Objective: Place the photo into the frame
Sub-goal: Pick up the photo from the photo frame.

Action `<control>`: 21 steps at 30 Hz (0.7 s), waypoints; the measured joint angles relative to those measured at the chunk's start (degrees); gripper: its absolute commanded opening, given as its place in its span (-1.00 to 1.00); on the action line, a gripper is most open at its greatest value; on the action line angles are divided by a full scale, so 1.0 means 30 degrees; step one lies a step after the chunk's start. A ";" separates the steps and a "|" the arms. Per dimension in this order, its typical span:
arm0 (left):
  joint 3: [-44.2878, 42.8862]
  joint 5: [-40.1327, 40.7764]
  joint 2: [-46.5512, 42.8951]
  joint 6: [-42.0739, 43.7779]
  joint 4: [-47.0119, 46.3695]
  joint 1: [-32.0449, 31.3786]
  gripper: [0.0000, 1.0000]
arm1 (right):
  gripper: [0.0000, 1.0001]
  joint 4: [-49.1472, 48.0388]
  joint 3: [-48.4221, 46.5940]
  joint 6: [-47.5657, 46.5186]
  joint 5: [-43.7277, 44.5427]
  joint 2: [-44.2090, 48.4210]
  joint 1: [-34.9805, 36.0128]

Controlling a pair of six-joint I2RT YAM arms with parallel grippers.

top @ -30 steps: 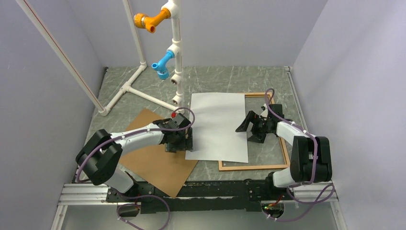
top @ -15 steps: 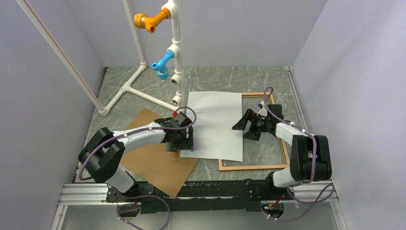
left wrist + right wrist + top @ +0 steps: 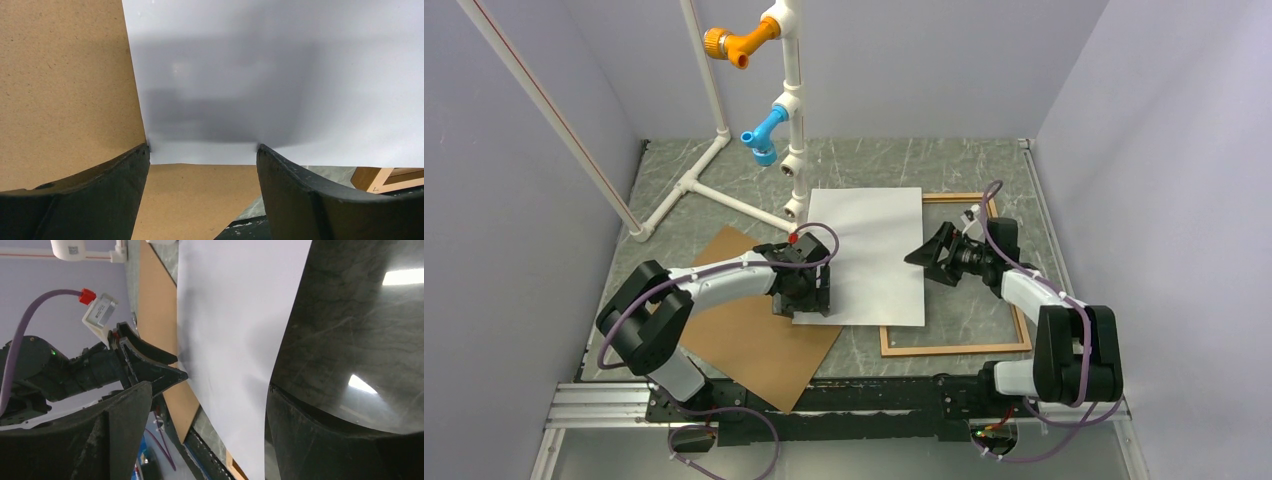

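Brown hardboard (image 3: 749, 335) lies nearest the arm bases on the left, flat on the table (image 3: 904, 165). Its far-right corner sits under the photo. To its right, the frame (image 3: 954, 347) lies flat. Its near rail, right rail and part of its far rail are exposed, and its left side is covered.

Left pincer (image 3: 202, 148): jaws spread wide, tips down at the photo's near edge, one at the near-left corner. Nothing is clamped between them. Whether the tips press on the sheet cannot be told.

Photo (image 3: 864, 250): bowed up at its right edge, white back up, printed face not visible. It bridges the hardboard corner, a strip of bare table and the left part of the frame's glass. It sits left of centre on the frame and is not within the rails.

Right pincer (image 3: 207, 385): jaws wide, raised above the glass, the photo's right edge between the fingers. No grip is evident.

Assessment: the task is incomplete. The sheet is face down, which suits loading from the back. It needs to be shifted right, squared to the rails and dropped inside them.

Farthest back stands a white pipe rig (image 3: 789, 110) with an orange fitting (image 3: 734, 42) and a blue fitting (image 3: 762, 135).

Markings: no brand or label can be read. A white tag on the left wrist cable shows no legible text.
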State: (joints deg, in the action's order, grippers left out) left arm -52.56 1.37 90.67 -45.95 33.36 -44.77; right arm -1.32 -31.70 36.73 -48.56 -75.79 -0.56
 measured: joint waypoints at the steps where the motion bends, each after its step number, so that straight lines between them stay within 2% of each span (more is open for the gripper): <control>1: -0.0066 0.0007 0.0051 0.0022 0.0066 -0.0022 0.63 | 0.67 -0.0175 0.0073 0.0124 -0.0007 -0.0029 0.0087; 5: -0.0168 0.0066 0.0153 0.0095 0.0175 -0.0073 0.64 | 0.62 -0.1428 0.0583 0.0903 -0.0007 -0.0291 0.0947; 11: -0.0328 0.0146 0.0313 0.0102 0.0335 -0.0146 0.64 | 0.24 -0.2565 0.0889 0.1872 0.0007 -0.0386 0.1865; 15: -0.0386 0.0189 0.0328 0.0109 0.0408 -0.0182 0.67 | -0.28 -0.2812 0.0889 0.2135 0.0058 -0.0277 0.1894; 18: -0.0423 0.0262 0.0321 0.0117 0.0437 -0.0255 0.68 | -0.87 -0.2863 0.0991 0.2259 0.0211 0.0364 0.1909; 19: -0.0452 0.0321 0.0313 0.0146 0.0466 -0.0313 0.69 | -1.00 -0.2834 0.0998 0.2237 0.0313 0.0685 0.1916; 21: -0.0525 0.0444 0.0306 0.0233 0.0561 -0.0444 0.70 | -1.00 -0.2565 0.0984 0.2135 0.0583 0.1311 0.1931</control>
State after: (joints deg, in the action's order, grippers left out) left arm -54.13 2.70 91.59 -45.25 35.05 -46.11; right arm -9.02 -28.75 43.13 -46.81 -71.85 5.23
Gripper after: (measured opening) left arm 0.841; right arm 0.074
